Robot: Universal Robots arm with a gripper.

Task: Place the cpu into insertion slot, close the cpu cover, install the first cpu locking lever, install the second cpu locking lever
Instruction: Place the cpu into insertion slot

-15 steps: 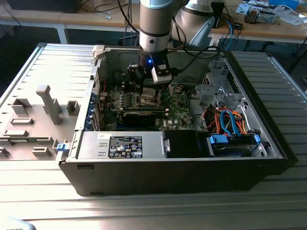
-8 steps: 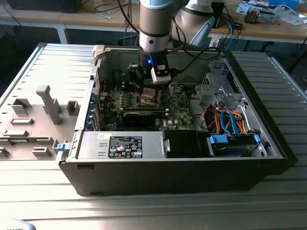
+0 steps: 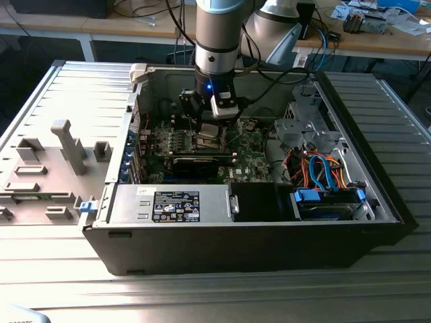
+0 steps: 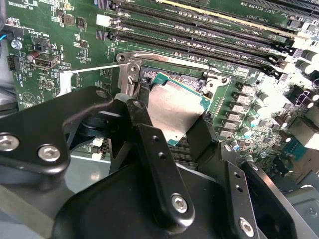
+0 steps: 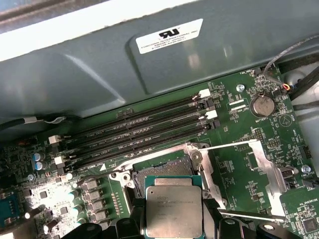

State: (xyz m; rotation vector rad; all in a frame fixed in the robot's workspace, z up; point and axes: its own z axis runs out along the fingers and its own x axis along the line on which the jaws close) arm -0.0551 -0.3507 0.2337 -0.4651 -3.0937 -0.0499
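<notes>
Jaws around cpu [image 4: 174, 107] just over insertion slot [image 5: 164, 170], inside case [image 3: 269, 245]

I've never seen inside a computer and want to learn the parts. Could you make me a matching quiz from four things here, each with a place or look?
Things:
1. cpu
2. memory slots
3. coin battery
4. cables

Descriptions:
a. round, silvery
b. held in the claw
c. long, black, side by side
d. blue and orange, at the exterior view's right

Pairs: 1-b, 2-c, 3-a, 4-d.
</notes>
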